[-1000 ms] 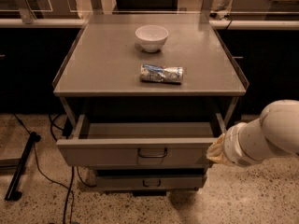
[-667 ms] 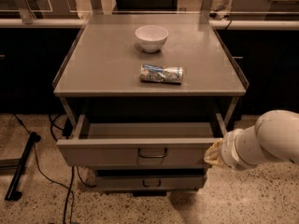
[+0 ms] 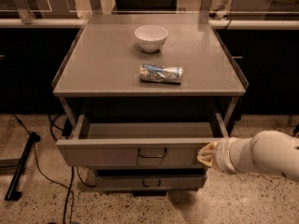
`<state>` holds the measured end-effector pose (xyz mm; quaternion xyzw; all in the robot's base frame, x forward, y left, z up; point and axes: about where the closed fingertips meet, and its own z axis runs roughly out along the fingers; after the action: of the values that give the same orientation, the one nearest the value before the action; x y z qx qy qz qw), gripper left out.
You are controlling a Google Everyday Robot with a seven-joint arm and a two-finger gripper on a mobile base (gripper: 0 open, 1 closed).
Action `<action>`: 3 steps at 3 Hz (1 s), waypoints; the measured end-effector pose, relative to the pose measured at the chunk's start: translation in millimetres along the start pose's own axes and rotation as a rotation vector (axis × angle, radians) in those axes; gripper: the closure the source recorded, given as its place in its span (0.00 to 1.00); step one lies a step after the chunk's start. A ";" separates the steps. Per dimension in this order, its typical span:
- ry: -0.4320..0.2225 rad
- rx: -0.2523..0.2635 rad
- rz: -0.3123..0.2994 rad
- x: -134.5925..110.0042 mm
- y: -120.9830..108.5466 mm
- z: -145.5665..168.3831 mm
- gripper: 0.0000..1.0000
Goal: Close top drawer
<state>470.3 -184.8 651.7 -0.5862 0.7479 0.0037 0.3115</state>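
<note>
The top drawer is pulled well out of the grey metal cabinet. Its wide flat front has a small dark loop handle at the centre, and its inside looks empty. My gripper comes in from the right on a white arm. Its tan tip sits against the right end of the drawer front. A narrower lower drawer sits nearly closed beneath.
On the cabinet top stand a white bowl and a drink can. Dark cables and a black stand leg lie on the speckled floor at left. Dark counters flank the cabinet.
My arm has shifted slightly down and to the left along the drawer's right end. The drawer stays about as far out as before.
</note>
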 end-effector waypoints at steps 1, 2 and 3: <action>0.006 -0.005 0.000 -1.2 0.3 -1.6 1.00; 0.024 0.028 -0.034 4.0 -4.1 -1.2 1.00; 0.034 0.087 -0.106 4.2 -16.2 3.9 1.00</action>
<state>485.9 -192.0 652.4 -0.6108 0.7205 -0.0551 0.3236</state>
